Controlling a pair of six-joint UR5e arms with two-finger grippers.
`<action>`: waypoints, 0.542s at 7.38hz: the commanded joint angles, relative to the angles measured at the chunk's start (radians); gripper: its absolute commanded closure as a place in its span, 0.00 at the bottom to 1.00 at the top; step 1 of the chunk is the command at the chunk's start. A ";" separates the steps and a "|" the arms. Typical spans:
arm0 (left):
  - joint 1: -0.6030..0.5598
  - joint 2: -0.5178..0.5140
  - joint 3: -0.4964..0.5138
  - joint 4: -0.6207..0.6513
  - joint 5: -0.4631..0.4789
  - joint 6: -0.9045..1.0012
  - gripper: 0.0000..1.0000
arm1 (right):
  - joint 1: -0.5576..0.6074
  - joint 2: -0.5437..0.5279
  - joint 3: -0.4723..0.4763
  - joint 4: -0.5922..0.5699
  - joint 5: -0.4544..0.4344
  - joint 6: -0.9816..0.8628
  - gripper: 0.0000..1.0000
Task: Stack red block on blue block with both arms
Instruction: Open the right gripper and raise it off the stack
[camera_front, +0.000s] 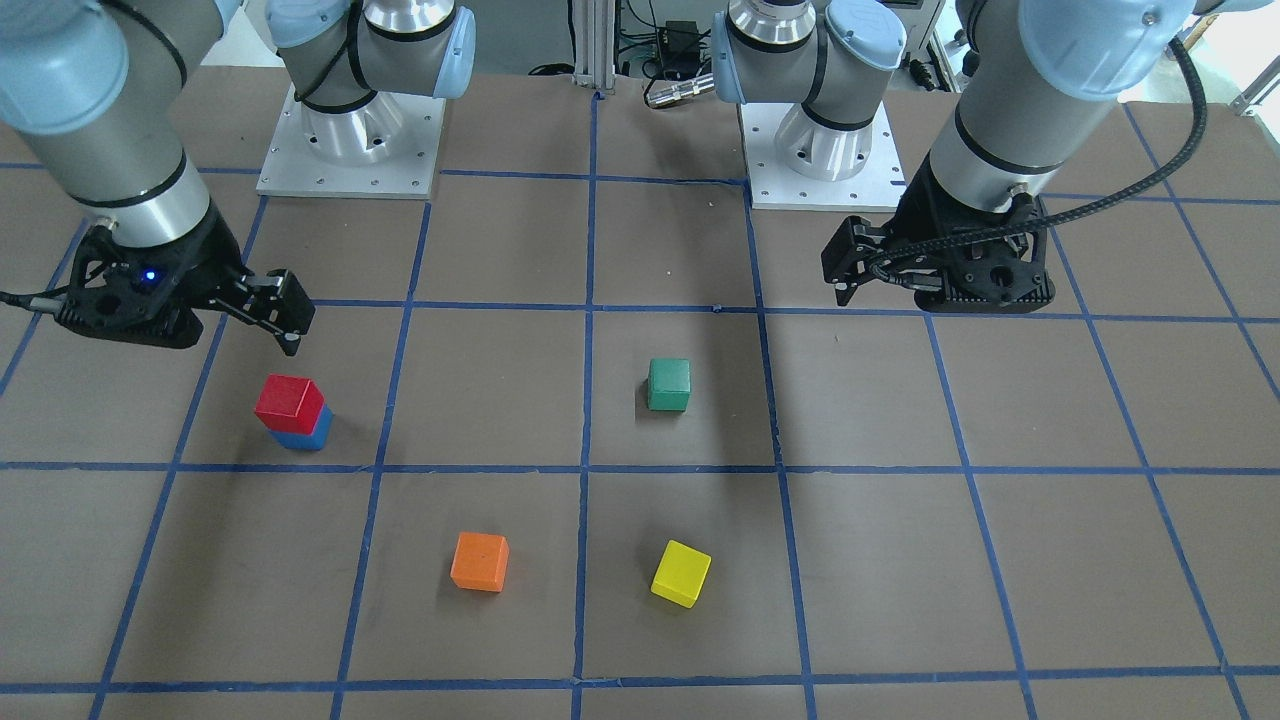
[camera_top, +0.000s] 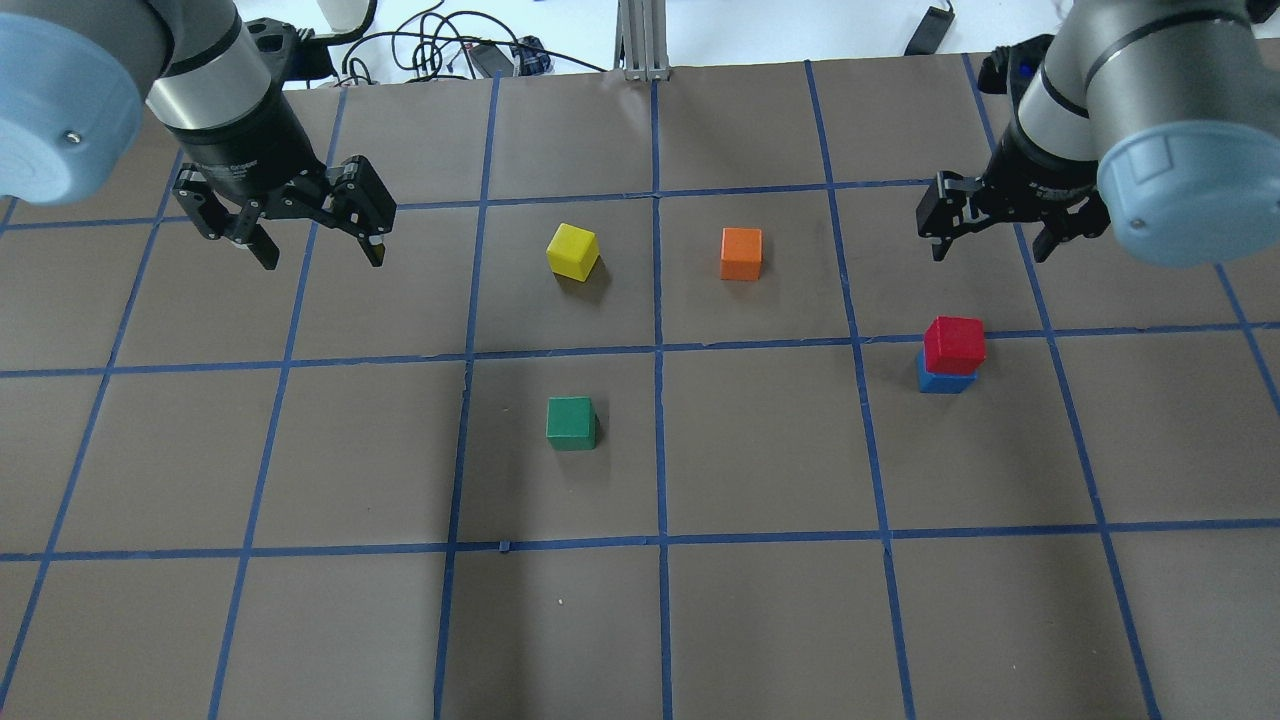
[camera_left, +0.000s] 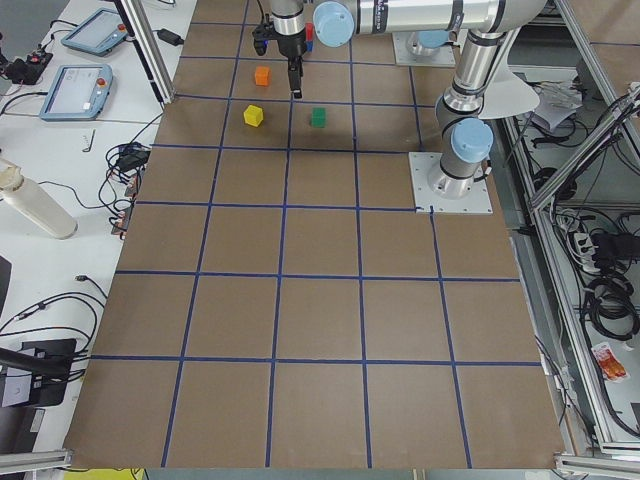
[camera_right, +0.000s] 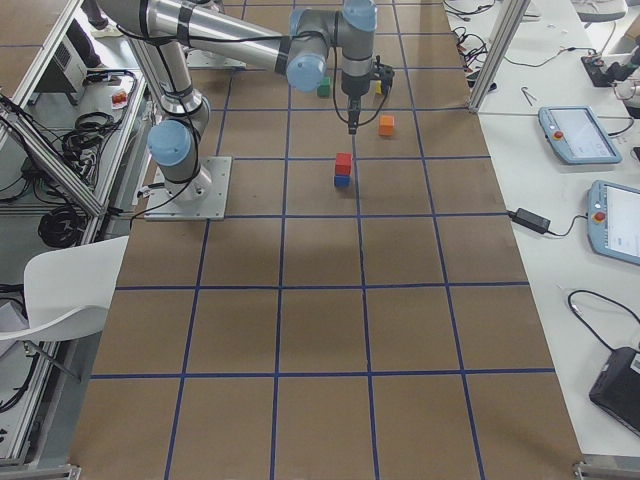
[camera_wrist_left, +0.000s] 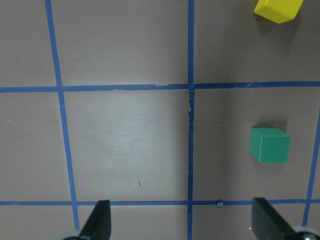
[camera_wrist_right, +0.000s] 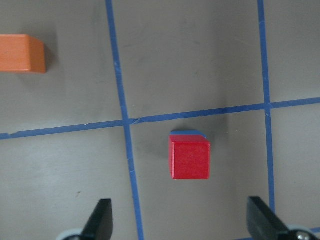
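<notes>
red block (camera_top: 954, 343) on blue block (camera_top: 944, 382), right side, green cube (camera_top: 571, 422) central, orange cube (camera_top: 741, 253), yellow cube (camera_top: 573, 250) beyond

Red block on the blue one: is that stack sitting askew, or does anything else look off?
Slightly. The red block rests on the blue block but looks a little offset, a blue strip showing past one edge. The yellow block lies turned against the grid lines. Nothing else stands out.

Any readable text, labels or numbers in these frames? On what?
None legible.
Left claw: faint print on its black collar, too blurred to read.
Teach pendants: screens too small to read.
Red block, blue block: blank faces.
</notes>
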 joint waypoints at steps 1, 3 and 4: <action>-0.006 0.008 0.003 0.002 -0.003 -0.035 0.00 | 0.101 -0.019 -0.118 0.146 0.004 0.085 0.05; -0.008 0.014 0.003 0.002 0.002 -0.037 0.00 | 0.084 -0.010 -0.144 0.164 0.005 0.086 0.03; -0.008 0.022 -0.002 0.002 0.005 -0.033 0.00 | 0.075 -0.008 -0.164 0.165 0.009 0.091 0.00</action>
